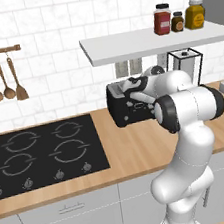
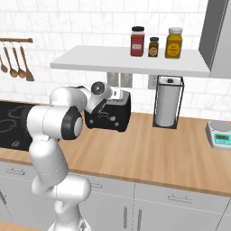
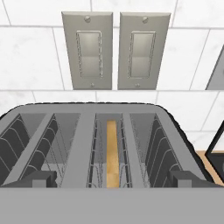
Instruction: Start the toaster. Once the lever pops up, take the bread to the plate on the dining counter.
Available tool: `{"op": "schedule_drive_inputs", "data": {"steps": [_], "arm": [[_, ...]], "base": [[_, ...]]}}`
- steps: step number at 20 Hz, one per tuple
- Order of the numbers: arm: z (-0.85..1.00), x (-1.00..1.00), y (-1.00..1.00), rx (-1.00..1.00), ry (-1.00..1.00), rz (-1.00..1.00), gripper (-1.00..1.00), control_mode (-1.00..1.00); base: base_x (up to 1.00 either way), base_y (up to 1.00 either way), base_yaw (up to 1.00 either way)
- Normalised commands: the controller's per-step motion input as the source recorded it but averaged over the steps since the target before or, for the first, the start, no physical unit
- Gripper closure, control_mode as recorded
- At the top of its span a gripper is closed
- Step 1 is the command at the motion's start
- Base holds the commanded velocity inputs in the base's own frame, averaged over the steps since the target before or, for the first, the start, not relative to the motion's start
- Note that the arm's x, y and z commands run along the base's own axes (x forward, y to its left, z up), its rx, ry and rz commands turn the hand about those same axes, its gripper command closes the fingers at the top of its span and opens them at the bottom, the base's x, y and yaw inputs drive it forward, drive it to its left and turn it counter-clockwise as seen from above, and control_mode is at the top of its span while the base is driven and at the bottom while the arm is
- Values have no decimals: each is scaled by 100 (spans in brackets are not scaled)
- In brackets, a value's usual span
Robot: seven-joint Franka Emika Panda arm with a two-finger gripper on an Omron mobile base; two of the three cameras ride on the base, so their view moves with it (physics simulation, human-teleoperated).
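A: Where is the toaster (image 3: 100, 144)?

B: On the wooden surface (image 1: 139, 150), against the white tiled wall, just right of the black hob (image 1: 43, 149) and under a white shelf (image 2: 131, 61). It is black and boxy, with a silvery slotted top.

A: And the bread (image 3: 112, 153)?

B: Standing on edge, deep in the third slot from the left — a thin tan strip between the wire guides, seen from the hand view. The other slots have nothing but their wire guides.

A: What do the base views add?

B: They show the white arm bent over the toaster, the hand low above its top. From the left base view the arm covers much of the toaster; the right base view shows its dark front more plainly. Neither lets you look into the slots — the hand view does.

A: The fingers (image 3: 112, 180)?

B: Released, spread wide, one dark tip at each lower corner of the hand view, over the toaster's top. Nothing is gripped.

A: What else is around?

B: Two grey wall switch plates (image 3: 116, 50) behind the toaster. A paper towel roll (image 2: 167, 106) in a black wire stand to its right, and a small scale (image 2: 220, 134) farther right. Three jars (image 2: 155, 43) on the shelf — red, dark and amber. Wooden spoons (image 1: 1, 81) hang from a rail above the hob.

A: Any writing to read?

B: The jar labels are too small to make out.
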Motion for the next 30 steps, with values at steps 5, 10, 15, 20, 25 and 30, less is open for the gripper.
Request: {"op": "schedule_drive_inputs", "data": {"steps": [5,10,15,20,25,30], "arm": [[0,0,0,0,0,0,-100,-100],[0,0,0,0,0,0,-100,-100],[0,0,0,0,0,0,-100,-100],[0,0,0,0,0,0,-100,-100],[0,0,0,0,0,0,-100,-100],[0,0,0,0,0,0,-100,-100]], "base": [[0,0,0],[0,0,0],[0,0,0],[0,0,0],[0,0,0],[0,0,0]]}}
